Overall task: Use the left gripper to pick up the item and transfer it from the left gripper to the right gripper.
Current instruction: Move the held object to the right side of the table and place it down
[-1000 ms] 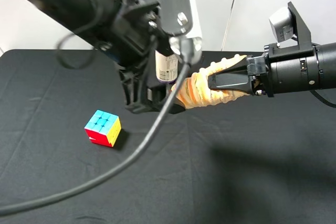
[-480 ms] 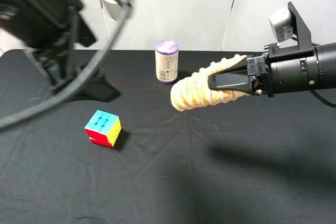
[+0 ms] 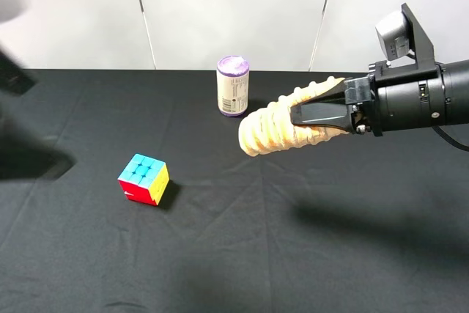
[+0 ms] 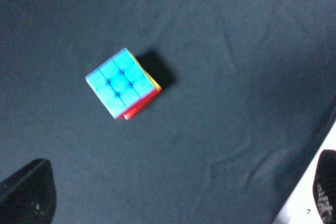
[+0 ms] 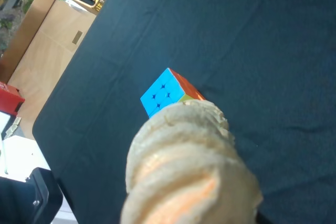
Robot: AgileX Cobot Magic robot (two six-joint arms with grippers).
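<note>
The tan ribbed item [image 3: 270, 130] hangs in mid-air above the black table, right of centre. My right gripper [image 3: 294, 116] is shut on its right end, and the roll sticks out to the left of the fingers. In the right wrist view the item [image 5: 189, 166] fills the foreground and hides the fingers. My left gripper [image 4: 176, 191] is open and empty, with only its two fingertips [image 4: 26, 192] showing at the frame's edges. It is high over the cube [image 4: 122, 83]. In the exterior view the left arm [image 3: 26, 157] is only a dark blur at the far left edge.
A multicoloured puzzle cube [image 3: 143, 179] lies on the black cloth [image 3: 242, 254] at the left. A purple-lidded can [image 3: 233, 86] stands upright at the back centre, behind the item. The right wrist view shows the table's edge with boxes [image 5: 58, 40] beyond it.
My left arm has let go of the item and swung away to the left, almost out of the exterior view. The right gripper and the item have stayed still.
</note>
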